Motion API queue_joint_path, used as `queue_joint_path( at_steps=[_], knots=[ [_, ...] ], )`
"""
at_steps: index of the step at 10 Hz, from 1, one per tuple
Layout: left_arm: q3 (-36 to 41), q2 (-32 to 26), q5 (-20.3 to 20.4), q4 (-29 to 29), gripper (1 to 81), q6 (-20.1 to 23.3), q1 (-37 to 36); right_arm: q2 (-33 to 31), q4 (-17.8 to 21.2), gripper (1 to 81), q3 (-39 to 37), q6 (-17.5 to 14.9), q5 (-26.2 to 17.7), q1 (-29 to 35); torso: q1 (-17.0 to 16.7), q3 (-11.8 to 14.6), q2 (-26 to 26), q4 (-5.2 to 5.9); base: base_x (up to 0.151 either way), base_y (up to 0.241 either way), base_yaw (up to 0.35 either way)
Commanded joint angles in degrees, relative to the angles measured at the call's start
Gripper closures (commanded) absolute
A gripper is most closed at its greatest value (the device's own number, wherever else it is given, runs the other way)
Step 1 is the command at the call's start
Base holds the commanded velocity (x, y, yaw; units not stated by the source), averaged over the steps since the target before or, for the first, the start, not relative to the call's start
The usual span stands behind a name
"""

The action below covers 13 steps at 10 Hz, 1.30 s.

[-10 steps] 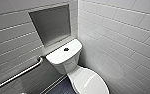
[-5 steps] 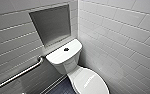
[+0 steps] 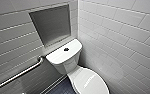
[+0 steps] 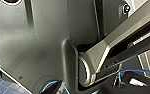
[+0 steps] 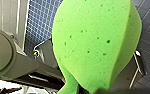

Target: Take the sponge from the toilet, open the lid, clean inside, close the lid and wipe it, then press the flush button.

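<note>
Green sponge (image 5: 96, 45) pinched in right gripper (image 5: 89, 88), over dark tiled floor (image 5: 41, 22). White toilet (image 3: 66, 61) in tiled corner, lid (image 3: 89, 81) down, flush button (image 3: 66, 49) atop tank; grab bar (image 3: 18, 73) and recessed niche (image 3: 52, 25) to picture's left.

A shallow grey niche (image 3: 52, 25) is recessed in the far wall (image 3: 8, 37), which is laid with long white tiles. The right wall (image 3: 121, 37) carries the same tiles. A metal grab bar (image 3: 18, 75) runs slantwise along the left, below the niche. The floor (image 3: 62, 88) is small dark blue tiles.
</note>
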<state>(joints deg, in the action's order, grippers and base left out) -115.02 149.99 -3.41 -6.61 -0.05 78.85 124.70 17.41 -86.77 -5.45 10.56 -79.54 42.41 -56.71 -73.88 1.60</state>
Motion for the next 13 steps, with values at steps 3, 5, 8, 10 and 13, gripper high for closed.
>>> queue_joint_path(
  at_steps=[3,5,8,10,13],
  knots=[
    [-4.2,2.1,-4.3,-0.6,1.0,0.3,0.4,-9.7,0.9,81.1,10.8,0.2,-5.1,16.0,0.0,0.0,0.0,0.0,0.0,0.0,0.0],
    [-7.6,4.8,-4.8,-0.6,1.0,0.3,0.6,-10.1,3.1,81.1,10.4,0.2,-9.7,23.1,0.0,0.0,0.0,-0.02,0.0,0.0,0.0],
    [-8.6,5.8,-4.9,-0.7,1.0,3.6,2.6,-8.6,6.0,81.1,6.9,0.3,-18.0,34.4,0.0,0.0,0.0,-0.02,0.0,0.0,0.0],
    [-9.2,5.9,-4.4,-0.7,1.0,4.4,3.7,-6.6,8.2,81.1,4.2,0.5,-22.7,40.4,0.0,0.0,0.0,0.0,0.0,0.0,0.0],
    [-9.2,6.3,-4.4,-0.7,1.0,4.4,4.0,-5.2,8.3,81.1,0.8,1.5,-27.3,44.6,4.2,0.0,-6.5,-0.02,0.0,0.0,0.0]
  ],
)
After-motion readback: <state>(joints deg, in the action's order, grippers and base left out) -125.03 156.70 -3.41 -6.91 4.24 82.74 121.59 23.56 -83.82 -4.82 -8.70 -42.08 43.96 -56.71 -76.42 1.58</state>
